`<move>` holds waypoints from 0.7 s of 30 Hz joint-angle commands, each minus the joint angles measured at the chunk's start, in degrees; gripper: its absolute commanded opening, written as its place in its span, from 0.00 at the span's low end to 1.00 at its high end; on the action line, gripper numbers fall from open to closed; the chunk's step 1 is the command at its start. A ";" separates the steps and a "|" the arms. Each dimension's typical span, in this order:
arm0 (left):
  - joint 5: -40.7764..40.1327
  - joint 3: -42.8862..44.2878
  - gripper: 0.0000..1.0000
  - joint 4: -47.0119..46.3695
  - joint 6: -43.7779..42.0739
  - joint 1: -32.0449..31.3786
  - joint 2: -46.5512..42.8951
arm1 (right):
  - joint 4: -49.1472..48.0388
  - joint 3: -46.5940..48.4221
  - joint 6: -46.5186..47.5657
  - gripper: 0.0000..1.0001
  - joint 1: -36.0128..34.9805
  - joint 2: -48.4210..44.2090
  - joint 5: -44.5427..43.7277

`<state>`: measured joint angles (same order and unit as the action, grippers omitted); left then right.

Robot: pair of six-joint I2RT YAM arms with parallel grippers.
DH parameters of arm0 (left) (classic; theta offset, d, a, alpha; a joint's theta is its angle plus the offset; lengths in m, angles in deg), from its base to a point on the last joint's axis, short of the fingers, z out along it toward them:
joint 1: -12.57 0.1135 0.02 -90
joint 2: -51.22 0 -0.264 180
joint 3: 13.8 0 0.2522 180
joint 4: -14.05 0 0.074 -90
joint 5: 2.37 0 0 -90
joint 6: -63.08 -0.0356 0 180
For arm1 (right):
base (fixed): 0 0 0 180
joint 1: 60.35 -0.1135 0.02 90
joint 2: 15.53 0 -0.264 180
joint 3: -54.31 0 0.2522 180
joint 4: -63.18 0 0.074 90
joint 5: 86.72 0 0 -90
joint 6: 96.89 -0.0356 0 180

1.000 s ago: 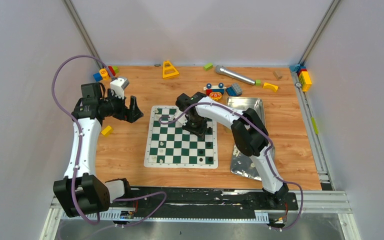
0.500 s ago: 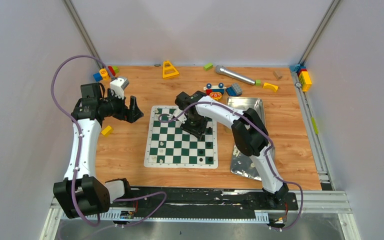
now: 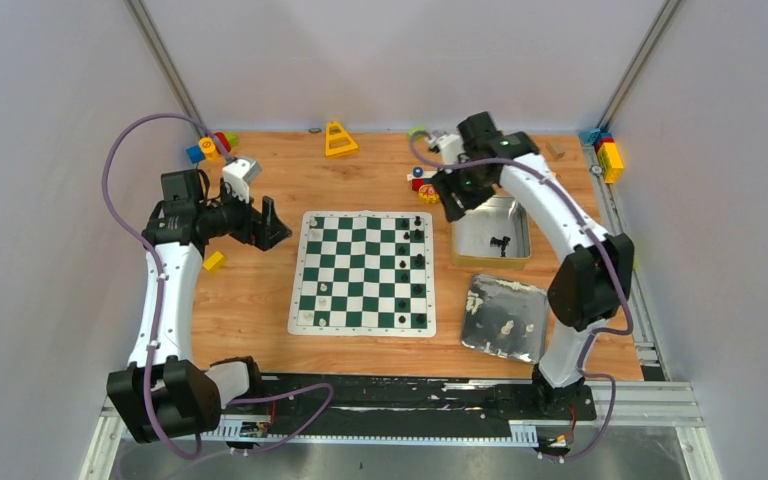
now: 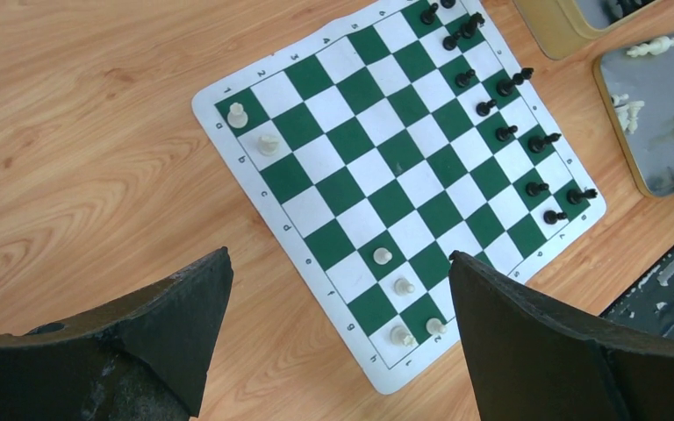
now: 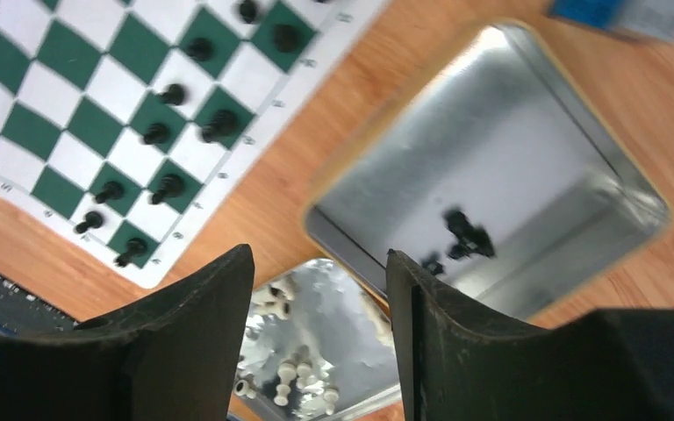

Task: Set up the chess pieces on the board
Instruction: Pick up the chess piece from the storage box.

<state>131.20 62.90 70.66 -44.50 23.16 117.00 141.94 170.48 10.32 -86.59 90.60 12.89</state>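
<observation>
The right end effector [image 3: 457, 200] hangs over the far left corner of the open tin [image 3: 475, 240]. Its two fingers are apart, about half way wide, and there is nothing between them.

The next things to grab, I think, are the black pieces [image 3: 501, 243] lying in a little clump on the floor of that tin. Seen from above, they sit at about 4 o'clock from the right end effector, and close to it. In the right wrist view they are at about 3 o'clock from the gap between the fingers. They are too small and blurry to tell which way each one points.

The left end effector [image 3: 272, 225] is wide open and holds nothing. It waits on the other side of the board [image 3: 360, 262], at about 9 o'clock from it, far from the tin. So the right arm is much nearer to the black pieces.

The board lies flat in the middle of the counter [image 3: 260, 300]. Black pieces fill much of its two right columns, and a few white ones stand along its left side. More white pieces [image 3: 505, 325] lie in the flat tin [image 3: 520, 300] at about 4 o'clock from the board.
</observation>
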 commanded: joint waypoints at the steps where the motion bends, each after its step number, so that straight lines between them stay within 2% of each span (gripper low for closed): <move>1: 4.48 -0.43 1.00 -1.76 -2.26 0.49 -1.20 | -3.23 -4.06 -3.06 0.60 8.54 -3.54 -0.15; 10: 7.42 -1.06 1.00 -3.31 -1.19 0.51 0.01 | -10.18 -10.60 -2.04 0.64 20.08 2.07 -0.95; 21: 10.30 -0.91 1.00 -3.74 -4.63 0.42 3.14 | -13.31 -13.05 1.16 0.64 21.09 8.90 -4.59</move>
<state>138.87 61.48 68.54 -46.84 23.16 118.86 131.21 157.23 10.08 -65.45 98.33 9.81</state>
